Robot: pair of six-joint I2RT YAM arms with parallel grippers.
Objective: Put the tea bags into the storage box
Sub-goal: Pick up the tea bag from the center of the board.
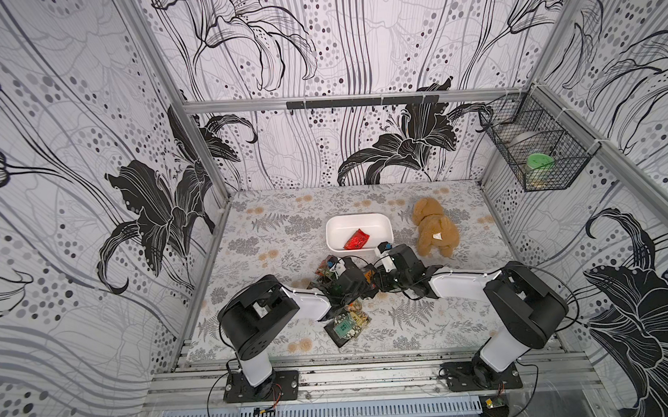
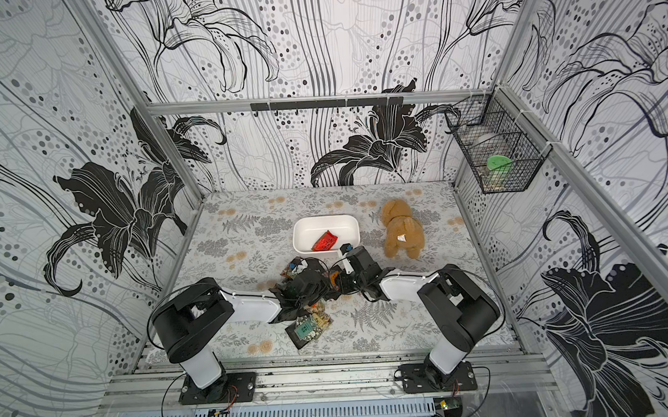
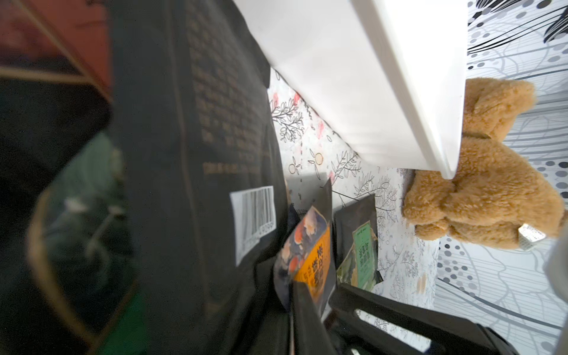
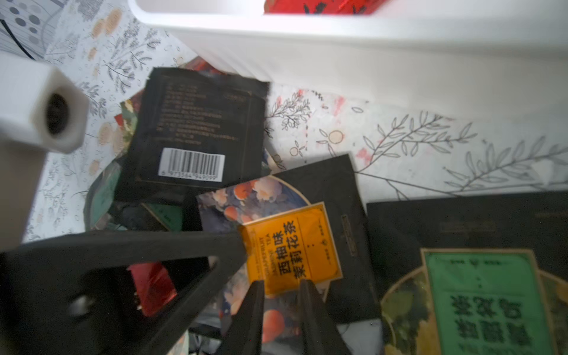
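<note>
On the orange square label [image 4: 295, 246] of a dark foil sachet with a fruit picture [image 4: 246, 196], lying mid-worktop [image 4: 399, 138], I can read 西柚味茉莉花茶, with GRAPEFRUIT and TEA along one side. The white barcode sticker [image 4: 191, 164] on a black foil sachet [image 4: 196, 116] shows 973564 949099. The green label [image 4: 482, 301] on a third dark sachet [image 4: 430, 221] carries large characters too blurred to read.

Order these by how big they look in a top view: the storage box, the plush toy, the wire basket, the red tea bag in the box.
1. wire basket: largest, but it hangs nearer the camera, so unsure.
2. storage box and plush toy: about alike, not ranked.
3. red tea bag: smallest.
</note>
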